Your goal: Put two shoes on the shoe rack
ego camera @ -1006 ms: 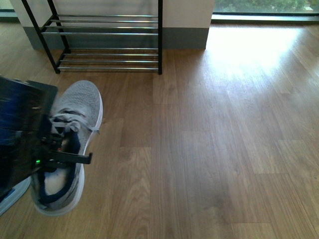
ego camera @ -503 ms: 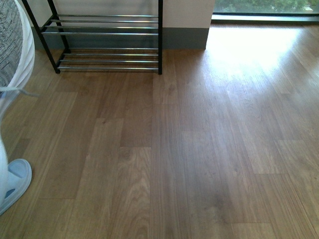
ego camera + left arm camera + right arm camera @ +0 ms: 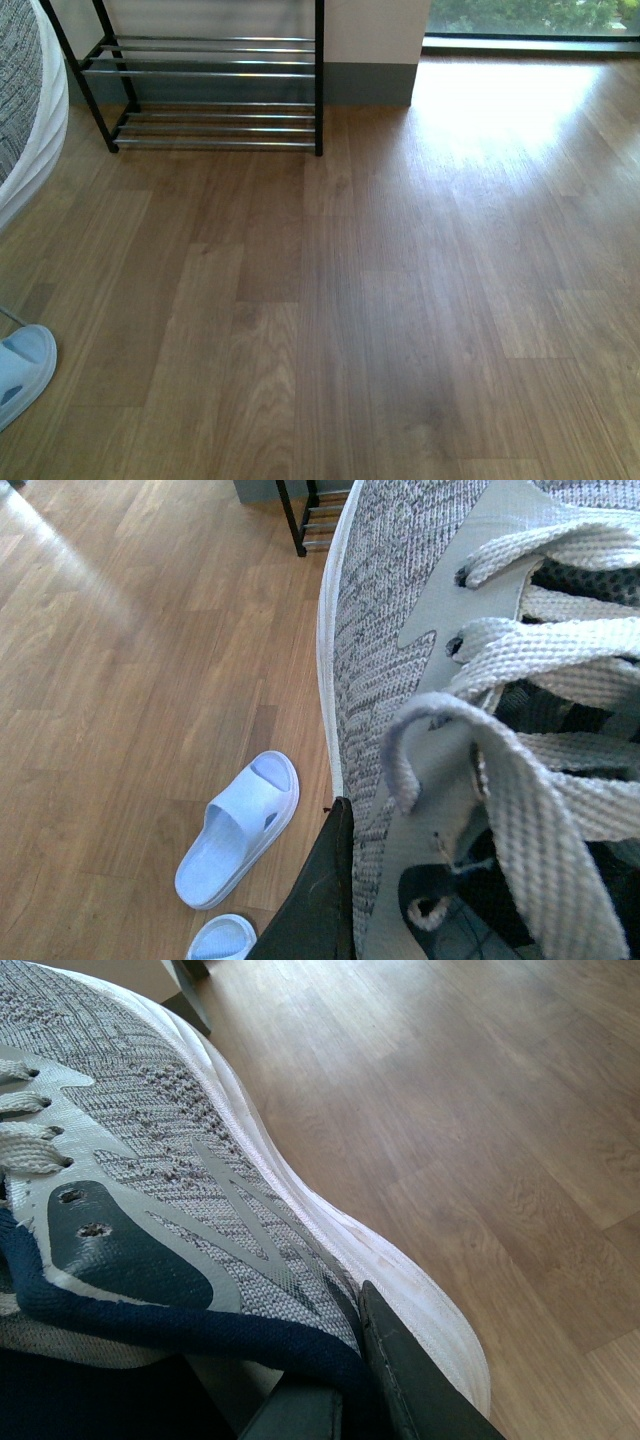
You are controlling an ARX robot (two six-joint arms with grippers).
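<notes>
One grey knit sneaker (image 3: 400,610) with white laces fills the left wrist view, and my left gripper (image 3: 395,920) is shut on it, one black finger (image 3: 315,900) lying along its side. In the front view the knit side and white sole of a grey sneaker (image 3: 22,100) show at the upper left edge. My right gripper (image 3: 330,1400) is shut on the other grey sneaker (image 3: 170,1130) at its navy collar, a dark finger (image 3: 410,1380) pressed against the white sole. The shoe rack (image 3: 215,75), black-framed with chrome bars, stands at the far left against the wall, its tiers bare.
Two light blue slide sandals (image 3: 240,825) (image 3: 222,938) lie on the wood floor under the left sneaker. One sandal (image 3: 20,365) shows at the front view's lower left. A sunlit window strip (image 3: 530,40) runs along the far right wall.
The left arm and its sneaker rose from low on the left to the upper left edge of the front view. The blue sandal underneath came into sight. The rack sits slightly lower in the picture.
</notes>
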